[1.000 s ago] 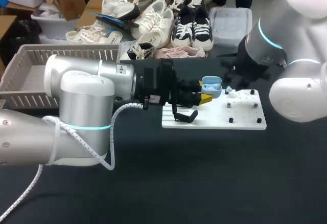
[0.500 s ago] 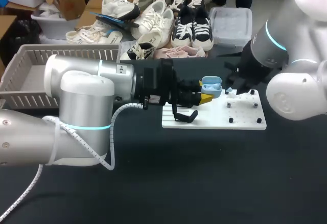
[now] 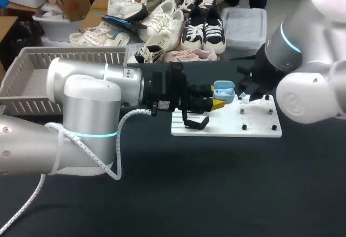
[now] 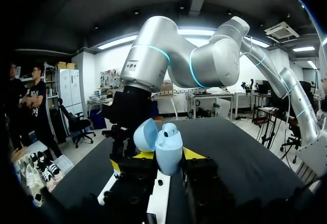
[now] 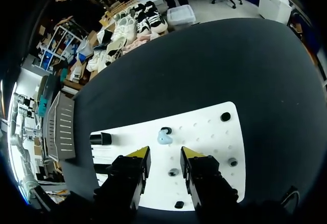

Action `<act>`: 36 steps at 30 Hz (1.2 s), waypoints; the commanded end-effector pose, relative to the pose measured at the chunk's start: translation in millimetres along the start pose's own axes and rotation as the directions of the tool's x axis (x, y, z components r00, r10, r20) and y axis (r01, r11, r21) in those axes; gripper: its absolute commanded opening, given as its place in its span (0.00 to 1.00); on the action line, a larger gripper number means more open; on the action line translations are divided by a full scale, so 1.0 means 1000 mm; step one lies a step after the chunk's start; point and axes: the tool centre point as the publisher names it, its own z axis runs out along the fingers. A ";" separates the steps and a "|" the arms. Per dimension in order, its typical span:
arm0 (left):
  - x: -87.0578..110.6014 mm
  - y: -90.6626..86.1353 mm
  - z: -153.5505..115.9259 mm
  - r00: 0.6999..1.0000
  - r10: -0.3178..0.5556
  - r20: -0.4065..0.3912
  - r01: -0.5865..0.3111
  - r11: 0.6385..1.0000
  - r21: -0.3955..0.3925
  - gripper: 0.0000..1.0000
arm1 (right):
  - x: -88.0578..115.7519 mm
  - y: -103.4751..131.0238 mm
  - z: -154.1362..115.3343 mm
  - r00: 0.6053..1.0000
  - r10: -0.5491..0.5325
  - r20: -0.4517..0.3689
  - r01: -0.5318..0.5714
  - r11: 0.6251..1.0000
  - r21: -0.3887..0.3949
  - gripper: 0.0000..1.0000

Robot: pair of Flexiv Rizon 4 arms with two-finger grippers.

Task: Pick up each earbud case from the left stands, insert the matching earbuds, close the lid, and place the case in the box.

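Glossy lt-blue plastic earbud case [image 4: 168, 151], smooth white plastic board [image 3: 227, 129], matt black tabletop [image 3: 216, 193]

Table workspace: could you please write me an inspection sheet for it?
Surface: black table, carrying a white peg board.
Job's things: open blue earbud case in the left gripper, one seated earbud inside; loose earbud on the board; slatted box at left.
Clutter: nothing seen.
Grippers: left shut on the case; right gripper open above the board, loose earbud ahead of its fingers.
Cables: white coiled cable along the left arm.
Surroundings: nothing seen reaching over the table.
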 end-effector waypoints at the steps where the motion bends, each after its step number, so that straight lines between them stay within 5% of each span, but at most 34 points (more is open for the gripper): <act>1: 0.000 -0.001 0.001 1.000 0.001 0.001 -0.001 1.000 -0.008 0.00 | -0.002 0.000 0.001 1.000 0.005 -0.008 -0.004 1.000 0.003 0.35; 36: 0.000 -0.001 0.001 1.000 0.001 0.001 -0.001 1.000 -0.008 0.00 | -0.007 0.004 0.015 0.999 0.023 -0.034 -0.023 1.000 -0.001 0.30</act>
